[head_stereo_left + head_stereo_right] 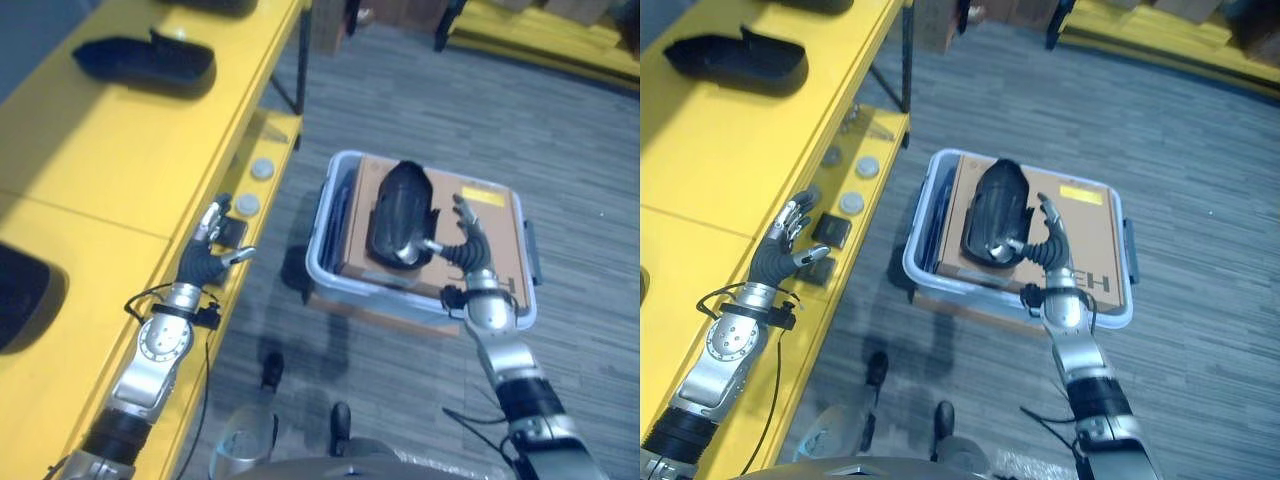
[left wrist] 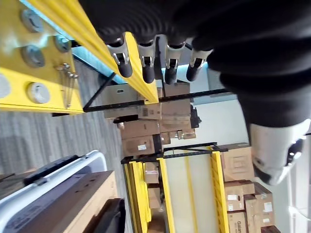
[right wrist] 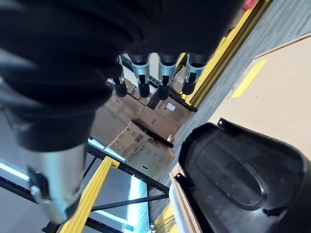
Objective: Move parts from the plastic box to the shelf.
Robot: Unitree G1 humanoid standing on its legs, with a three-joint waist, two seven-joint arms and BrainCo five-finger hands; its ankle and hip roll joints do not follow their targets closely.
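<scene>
Far left of frame: yellow shelf (image 1: 130,150) runs up the left edge, w/ a black part (image 1: 145,62) already lying on it upper left and another dark shape cut off at mid-left edge. Left hand (image 1: 208,252) hangs at the shelf's front edge, lower-left centre, fingers straight and slightly spread, thumb out to the side, holding nothing. Just above it on the lower shelf ledge: two round grey discs (image 1: 254,186) and a small dark block. Centre-right: plastic box (image 1: 322,262) sits on grey carpet floor (image 1: 560,140), a cardboard box (image 1: 490,235) lying in it w/ a yellow label at its upper right. The next part (image 1: 398,212), black and moulded, rests on the cardboard, long axis running roughly up-down in frame, tilted slightly. Right hand (image 1: 462,250) is immediately right of the part's lower end, fingers open and fanned, thumb reaching toward the part, near or touching it, can't tell which; not closed on it. Right hand clearly nearer; part lies to its left. Stacked cartons and more racking show in wrist views.
</scene>
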